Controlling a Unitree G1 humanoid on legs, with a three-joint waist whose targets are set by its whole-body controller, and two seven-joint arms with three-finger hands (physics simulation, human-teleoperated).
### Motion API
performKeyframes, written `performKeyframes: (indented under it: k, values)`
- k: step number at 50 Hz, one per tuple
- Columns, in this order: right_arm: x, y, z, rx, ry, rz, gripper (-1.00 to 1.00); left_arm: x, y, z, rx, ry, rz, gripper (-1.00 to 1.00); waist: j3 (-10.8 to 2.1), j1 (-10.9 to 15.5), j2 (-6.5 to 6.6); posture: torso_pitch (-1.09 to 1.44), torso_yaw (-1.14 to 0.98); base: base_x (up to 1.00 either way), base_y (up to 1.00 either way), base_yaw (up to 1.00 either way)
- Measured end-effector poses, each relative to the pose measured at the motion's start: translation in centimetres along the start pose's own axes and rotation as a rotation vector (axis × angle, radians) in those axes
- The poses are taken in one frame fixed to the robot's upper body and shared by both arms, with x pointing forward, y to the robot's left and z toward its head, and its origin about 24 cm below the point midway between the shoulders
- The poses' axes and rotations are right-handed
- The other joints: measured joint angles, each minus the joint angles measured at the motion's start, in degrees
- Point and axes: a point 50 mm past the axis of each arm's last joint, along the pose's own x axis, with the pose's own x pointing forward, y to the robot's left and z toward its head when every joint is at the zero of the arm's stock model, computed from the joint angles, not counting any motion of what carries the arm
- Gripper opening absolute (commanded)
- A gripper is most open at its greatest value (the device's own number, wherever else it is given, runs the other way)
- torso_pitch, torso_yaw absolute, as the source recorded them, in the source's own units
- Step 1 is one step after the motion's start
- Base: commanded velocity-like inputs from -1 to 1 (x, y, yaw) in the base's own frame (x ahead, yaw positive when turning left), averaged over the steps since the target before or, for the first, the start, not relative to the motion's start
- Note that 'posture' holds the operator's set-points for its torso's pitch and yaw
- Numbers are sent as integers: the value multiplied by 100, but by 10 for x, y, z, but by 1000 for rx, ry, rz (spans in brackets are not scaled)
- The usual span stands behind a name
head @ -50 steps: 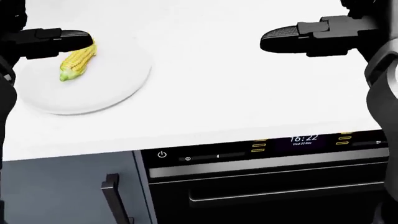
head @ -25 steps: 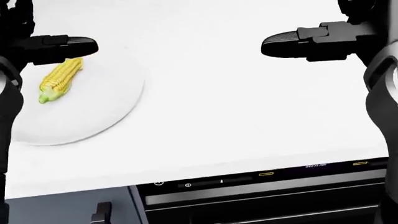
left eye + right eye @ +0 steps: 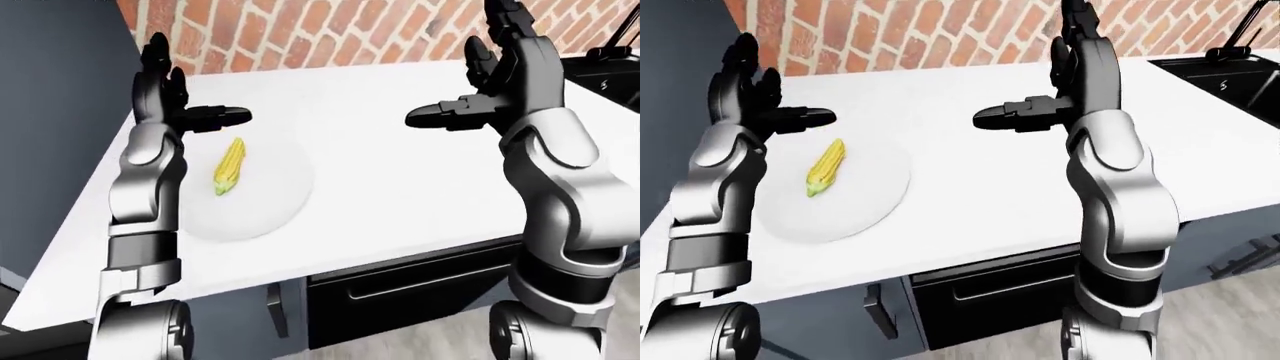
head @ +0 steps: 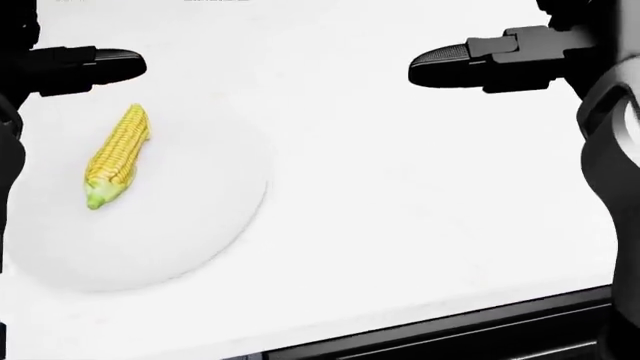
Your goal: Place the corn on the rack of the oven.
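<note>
— How is the corn [image 4: 117, 156] going to handle?

— It is lying on its side on the white plate [image 4: 200, 225], toward that plate's left half in the head view, stalk end pointing toward the bottom left. I am judging it as light and stiff, so it should take a firm squeeze, but it is round and tapering, so it is likely to roll. Gripping across the thick middle looks safest; the narrow tip is offering little to hold.

— And the hands?

— The left hand [image 3: 165, 94] is hanging above the upper end of the cob, apart from it, fingers [image 3: 222, 116] spread and holding nothing. The right hand [image 3: 510, 79] is raised well to the right, over bare desk [image 4: 420, 225], fingers equally apart and empty.

— Any edges to mind?

— The plate seems nearly flat, though white on white is making its rim hard to read, so I am only guessing the lip is low. The desk's near edge is running along the bottom of the head view, with the oven [image 3: 1000, 296] below it. Its door is looking closed in the eye views, so the rack is not showing. A cabinet handle [image 3: 878, 309] is standing just left of the oven. Around the plate the desk is offering plenty of open room for a sideways approach.
</note>
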Motion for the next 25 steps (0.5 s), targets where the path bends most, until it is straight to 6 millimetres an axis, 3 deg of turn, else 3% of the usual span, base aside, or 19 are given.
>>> performKeyframes:
  k: [1,3,6,10,15,17,20,22,25]
  values:
    - [0,1,-2,1,10,6,100,0,0,-2,0,10,1,100,-54,-5,-58,0,0,0,0,0]
    - [0,-2,-1,-1,6,-1,100,1,-4,2,-2,-2,-9,100,-3,41,-124,0,0,0,0,0]
    - [-1,-8,-4,0,13,-31,100,0,-10,1,0,-9,-33,100,-7,-5,20,0,0,0,0,0]
    - [-1,-10,-2,0,3,-48,100,1,-10,2,-2,-9,-39,100,-115,-69,198,0,0,0,0,0]
    - [-1,-15,-5,-9,6,-72,100,0,-18,-2,-2,8,-63,100,-43,-87,309,0,0,0,0,70]
    - [-1,-16,-5,-8,6,-78,100,0,-18,-3,-1,11,-70,100,-86,-49,295,0,0,0,0,100]
    - [0,-12,-2,-11,-7,-56,100,1,-11,4,-3,-12,-43,100,-113,0,336,0,0,0,0,100]
    - [0,-9,2,-13,-25,-40,100,2,-6,10,-4,-38,-22,100,-90,37,452,0,0,0,0,100]
    - [0,-1,-2,-7,-14,-2,100,0,3,7,-2,-34,11,100,-5,220,441,0,0,0,0,100]
